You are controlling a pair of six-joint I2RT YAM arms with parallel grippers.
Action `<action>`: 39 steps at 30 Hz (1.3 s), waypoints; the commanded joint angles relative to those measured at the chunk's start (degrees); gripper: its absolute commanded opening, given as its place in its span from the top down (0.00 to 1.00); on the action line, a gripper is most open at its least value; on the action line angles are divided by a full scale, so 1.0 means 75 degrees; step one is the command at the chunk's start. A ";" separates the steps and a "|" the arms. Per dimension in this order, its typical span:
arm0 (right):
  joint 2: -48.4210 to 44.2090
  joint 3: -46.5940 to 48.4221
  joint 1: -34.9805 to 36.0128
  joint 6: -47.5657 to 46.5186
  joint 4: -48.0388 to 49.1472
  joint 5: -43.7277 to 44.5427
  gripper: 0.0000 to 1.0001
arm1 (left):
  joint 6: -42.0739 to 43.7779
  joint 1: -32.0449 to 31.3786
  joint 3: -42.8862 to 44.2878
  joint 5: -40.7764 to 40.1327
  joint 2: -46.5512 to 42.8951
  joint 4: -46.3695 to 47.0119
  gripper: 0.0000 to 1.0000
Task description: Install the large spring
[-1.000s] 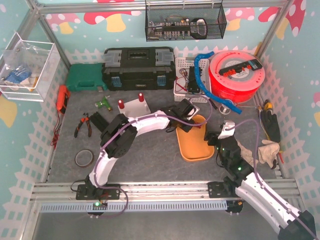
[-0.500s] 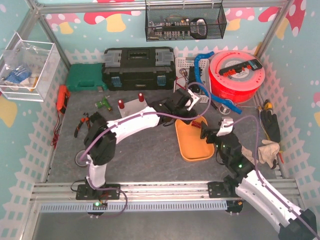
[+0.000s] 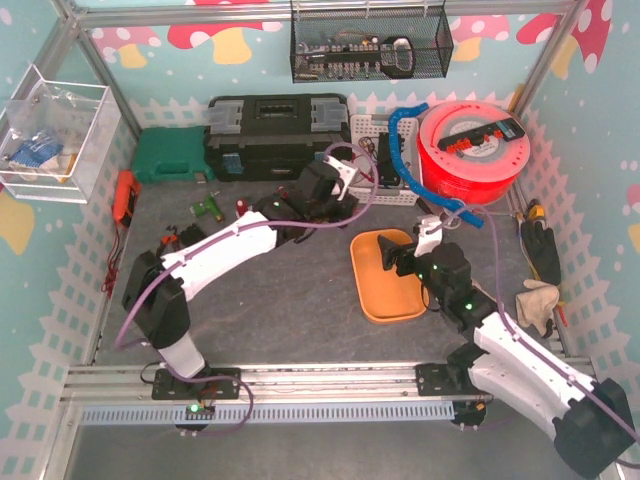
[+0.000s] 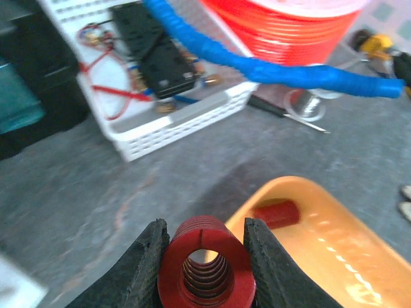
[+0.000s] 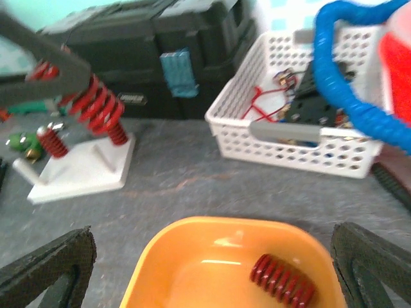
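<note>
Your left arm (image 3: pixel 230 240) reaches over the grey table (image 3: pixel 280 310) to its far middle, where the white peg base (image 5: pixel 83 170) sits left of the orange tray (image 3: pixel 385 295). The left gripper (image 4: pixel 205 269) is clamped on the large spring (image 4: pixel 205 256), a pad on each flank, with the coil tilted well above the base. To seat it well, I'd have you stand the coil upright over its post, lower it straight, and let go only once it has settled. Your right gripper (image 5: pixel 209 269) hangs over the tray with jaws wide apart, holding nothing, and a small red spring (image 5: pixel 282 282) lies below
</note>
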 commanded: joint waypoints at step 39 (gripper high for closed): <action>0.1411 -0.0903 -0.0023 -0.0287 0.1876 -0.2088 0.02 | -0.1455 0.3777 -0.3552 -0.1041 -0.1377 0.0192 0.93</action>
